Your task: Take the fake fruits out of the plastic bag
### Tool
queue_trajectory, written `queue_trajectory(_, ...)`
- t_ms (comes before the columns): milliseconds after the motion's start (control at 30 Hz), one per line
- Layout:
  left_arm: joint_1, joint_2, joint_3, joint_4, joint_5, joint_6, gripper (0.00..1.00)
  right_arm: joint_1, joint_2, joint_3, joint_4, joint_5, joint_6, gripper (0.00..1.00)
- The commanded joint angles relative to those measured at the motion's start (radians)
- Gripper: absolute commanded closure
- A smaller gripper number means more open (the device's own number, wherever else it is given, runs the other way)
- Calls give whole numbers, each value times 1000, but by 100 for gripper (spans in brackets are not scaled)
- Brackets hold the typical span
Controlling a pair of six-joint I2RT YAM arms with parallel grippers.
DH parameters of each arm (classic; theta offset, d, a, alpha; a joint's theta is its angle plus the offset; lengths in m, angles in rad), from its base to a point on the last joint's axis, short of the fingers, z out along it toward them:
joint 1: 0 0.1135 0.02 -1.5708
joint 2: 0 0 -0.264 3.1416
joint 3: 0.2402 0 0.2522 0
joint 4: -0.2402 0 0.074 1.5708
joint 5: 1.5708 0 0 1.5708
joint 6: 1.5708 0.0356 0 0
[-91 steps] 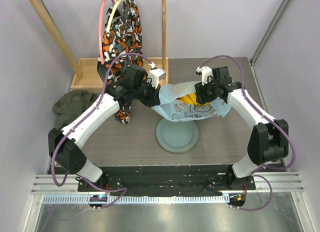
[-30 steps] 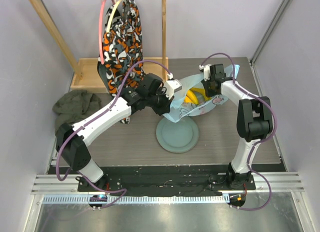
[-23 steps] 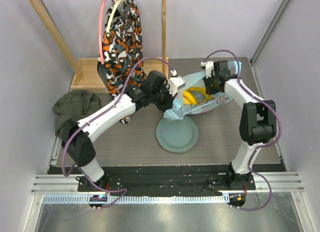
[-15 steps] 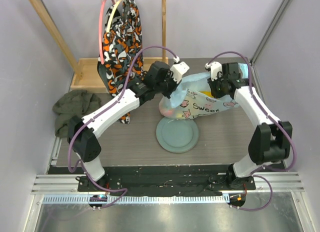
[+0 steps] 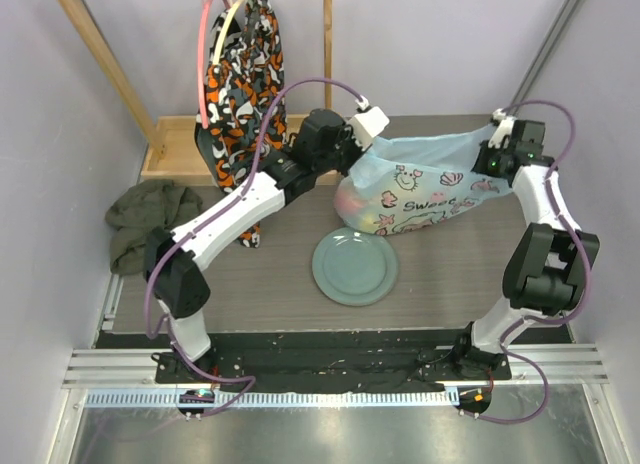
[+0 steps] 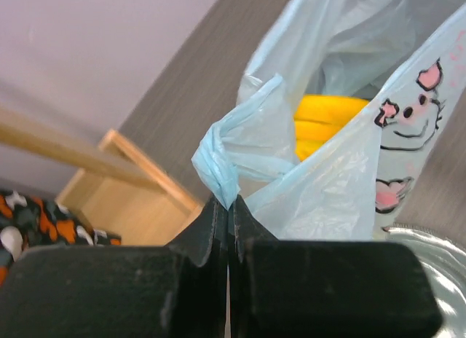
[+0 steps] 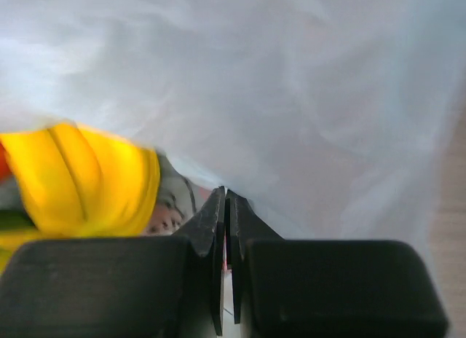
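The light-blue plastic bag (image 5: 425, 184) with its pink cartoon print hangs stretched above the table between both grippers. My left gripper (image 5: 352, 152) is shut on the bag's twisted handle (image 6: 222, 167). My right gripper (image 5: 492, 156) is shut on the bag's far right corner, with the film pinched at its tips (image 7: 227, 196). The fake fruits stay inside the bag. Yellow bananas (image 6: 329, 123) show through the open mouth in the left wrist view, and they appear as a yellow blur (image 7: 84, 178) in the right wrist view. Other fruits weigh down the bag's low left end (image 5: 358, 209).
A round grey-green plate (image 5: 353, 267) lies on the table just below the bag. An orange-black-white patterned cloth (image 5: 245, 74) hangs on a wooden rack (image 5: 180, 154) at the back left. A dark green cloth heap (image 5: 148, 212) lies at the left edge.
The arms have drawn apart and risen, lifting the bag and stretching it wide. The right gripper moved to the far right and shut on the bag's corner; the left kept its grip.
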Motion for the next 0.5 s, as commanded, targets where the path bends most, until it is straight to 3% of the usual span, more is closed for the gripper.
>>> queue_trajectory(0,20,111,175,104,31,91,100,-38,0,206,101,-182,142,96)
queue_trajectory(133,34,262,509,91,23,56,100,-44,-42,187,82,-307,141,96)
queue_trajectory(233,34,315,627,-16,98,10,100,-32,-127,54,40,-354,119,94)
queue_trajectory(333,34,219,506,-72,190,-39,100,-18,-235,-140,-1,-320,83,88)
queue_trajectory(367,34,177,364,-78,227,-39,100,-15,-262,-190,-10,-306,76,85)
queue_trajectory(400,33,140,295,-95,306,-39,100,-11,-304,-273,-20,-262,73,72)
queue_trajectory(467,19,51,125,-121,368,-53,100,-9,-334,-339,-58,-228,73,58)
